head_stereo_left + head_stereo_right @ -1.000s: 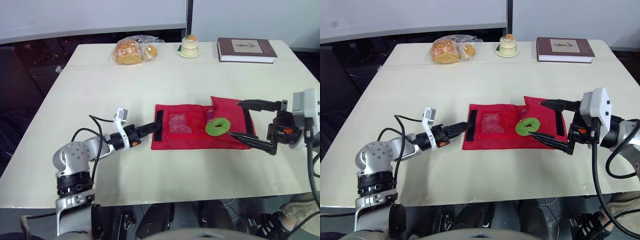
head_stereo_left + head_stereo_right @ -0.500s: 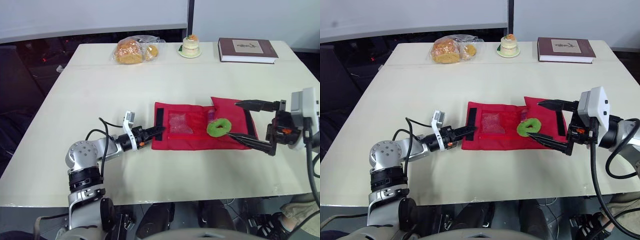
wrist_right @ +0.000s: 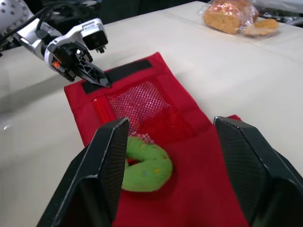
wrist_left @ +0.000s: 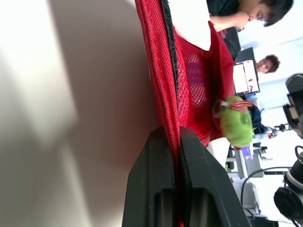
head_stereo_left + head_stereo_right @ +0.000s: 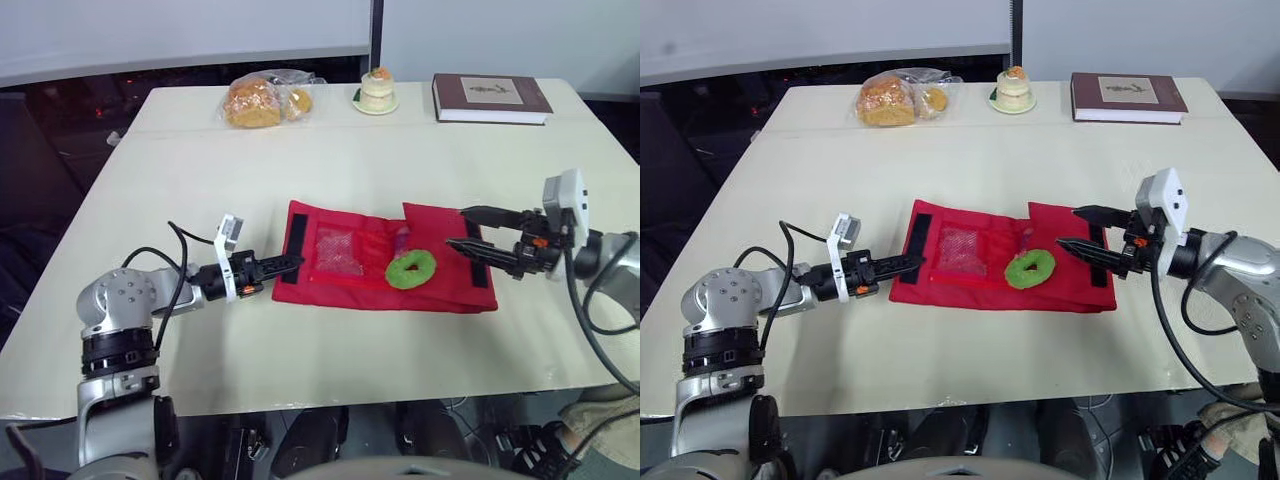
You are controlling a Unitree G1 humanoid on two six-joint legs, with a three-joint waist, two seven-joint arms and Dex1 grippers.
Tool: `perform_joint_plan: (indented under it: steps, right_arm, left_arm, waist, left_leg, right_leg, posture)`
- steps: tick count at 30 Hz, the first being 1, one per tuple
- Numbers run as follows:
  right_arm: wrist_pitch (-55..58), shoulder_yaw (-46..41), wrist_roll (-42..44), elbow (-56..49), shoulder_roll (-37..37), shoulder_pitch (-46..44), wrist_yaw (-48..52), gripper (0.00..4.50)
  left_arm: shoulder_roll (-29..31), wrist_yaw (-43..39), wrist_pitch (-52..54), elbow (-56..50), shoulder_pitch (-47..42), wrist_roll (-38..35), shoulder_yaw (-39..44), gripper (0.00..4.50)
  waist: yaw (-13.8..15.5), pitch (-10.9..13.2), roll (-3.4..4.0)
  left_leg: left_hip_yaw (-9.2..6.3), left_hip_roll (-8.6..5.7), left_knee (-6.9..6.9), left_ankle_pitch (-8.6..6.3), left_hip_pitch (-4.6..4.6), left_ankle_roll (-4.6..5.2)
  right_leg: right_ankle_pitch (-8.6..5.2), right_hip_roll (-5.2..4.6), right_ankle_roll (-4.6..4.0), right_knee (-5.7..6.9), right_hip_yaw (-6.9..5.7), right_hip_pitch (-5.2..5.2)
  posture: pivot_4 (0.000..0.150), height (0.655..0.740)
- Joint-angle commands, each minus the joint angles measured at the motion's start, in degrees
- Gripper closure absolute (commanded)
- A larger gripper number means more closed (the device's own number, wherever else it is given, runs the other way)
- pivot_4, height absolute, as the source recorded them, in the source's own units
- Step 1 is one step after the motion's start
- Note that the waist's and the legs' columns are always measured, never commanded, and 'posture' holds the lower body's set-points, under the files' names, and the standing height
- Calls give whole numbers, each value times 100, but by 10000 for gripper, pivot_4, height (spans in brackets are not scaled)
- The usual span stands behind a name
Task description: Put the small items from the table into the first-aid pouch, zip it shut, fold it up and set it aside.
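Pouch dragged toward frame left by left end effector, clamped on its edge. Right end effector wide: centre over pouch's right end before closing.

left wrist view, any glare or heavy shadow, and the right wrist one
Left wrist view: the far background is blown out white, and a broad shadow lies on the table beside the pouch. Right wrist view: even light, with a faint sheen on the table.

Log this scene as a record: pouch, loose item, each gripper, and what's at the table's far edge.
Pouch: red fabric first-aid pouch, lying open on the white table
Item: green ring-shaped toy, resting on the pouch
Left gripper: shut on the pouch's left edge
Right gripper: open, over the pouch's right end
Far edge: bagged bread, small cake, brown book
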Motion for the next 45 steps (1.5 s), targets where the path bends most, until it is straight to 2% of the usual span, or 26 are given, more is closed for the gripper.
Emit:
perform_joint_plan:
  steps: [1, 2, 4, 9, 15, 22, 30, 37, 41, 45]
  right_arm:
    - [-701, 635, -829, 543, 216, -390, 352, 30357]
    - [-864, 825, -1020, 813, 393, -532, 387, 37414]
    - [-1235, 1185, -1477, 1330, 602, -718, 525, 44732]
    - [-1824, 1659, -2157, 2104, 951, -917, 774, 44732]
    - [-2023, 2157, -3099, 2836, 1115, -1088, 686, 44732]
    - [-2153, 2302, -3427, 3263, 1336, -1196, 690, 44732]
    - [-2227, 2350, -3606, 3408, 1555, -1191, 661, 44732]
    - [-2331, 1961, -3429, 2987, 1553, -895, 455, 44732]
    - [-2041, 1150, -2623, 2074, 1640, -440, 245, 44732]
    - [-1456, 200, -1665, 785, 1110, 348, 508, 44732]
  left_arm:
    - [394, -624, -384, 177, -403, 212, -125, 45000]
    - [458, -789, -423, 182, -490, 235, -208, 45000]
    - [557, -1093, -467, 167, -639, 228, -297, 45000]
    - [692, -1784, -511, 67, -866, 164, -433, 45000]
    - [504, -2491, -578, -267, -1272, -82, -572, 45000]
    - [-344, -2735, -922, -17, -2098, 128, -1075, 45000]
    - [-1340, -2954, -1445, 609, -2610, 594, -1715, 45000]
    - [-2041, -3011, -1813, 1033, -2499, 936, -1944, 45000]
    - [-2254, -2977, -1961, 1347, -2550, 1015, -1800, 45000]
    - [-2273, -3019, -2084, 1517, -2557, 1157, -1806, 45000]
  waist:
    - [-11, 1, 2]
    - [-9, 1, 2]
    - [-27, 2, 2]
    - [-48, 2, 2]
    - [-132, 2, 1]
    - [-138, -7, -9]
    - [-180, -11, -10]
    - [-158, -17, -12]
    - [-114, -15, -11]
    - [-73, -9, 0]
  left_leg:
    - [-1, 0, 0, 0, 0, 0]
    - [0, 0, -2, 0, 0, 0]
    - [-1, 0, -3, 0, -1, 0]
    - [-5, -3, 2, 0, -11, 0]
    - [-9, -2, 2, 1, -10, -2]
    - [-9, -2, 3, 1, 2, -2]
    - [-8, 1, 4, 2, 5, -3]
    - [-8, 1, 5, 2, 8, -3]
    - [-11, -1, 8, 2, 2, -3]
    - [-15, -6, 18, 2, -22, -2]
  right_leg:
    - [0, 2, 0, 1, -1, 0]
    - [0, -1, 0, 0, 0, -2]
    - [0, -2, 0, -3, -1, -3]
    - [0, -2, 0, -2, -3, -9]
    - [0, -2, 0, 1, -6, -9]
    - [0, -1, 0, 1, -6, 4]
    - [0, 7, 0, 1, -2, 4]
    - [0, 25, 0, 0, -1, 8]
    - [0, 23, 0, 0, -4, 6]
    - [1, 18, 1, 0, -5, -10]
  posture:
    - [1500, 7289]
    - [1500, 7289]
    - [1500, 7289]
    - [1500, 7289]
    - [1500, 7289]
    - [1500, 7289]
    - [1500, 7289]
    - [1500, 7289]
    - [1500, 7289]
    - [1500, 7289]
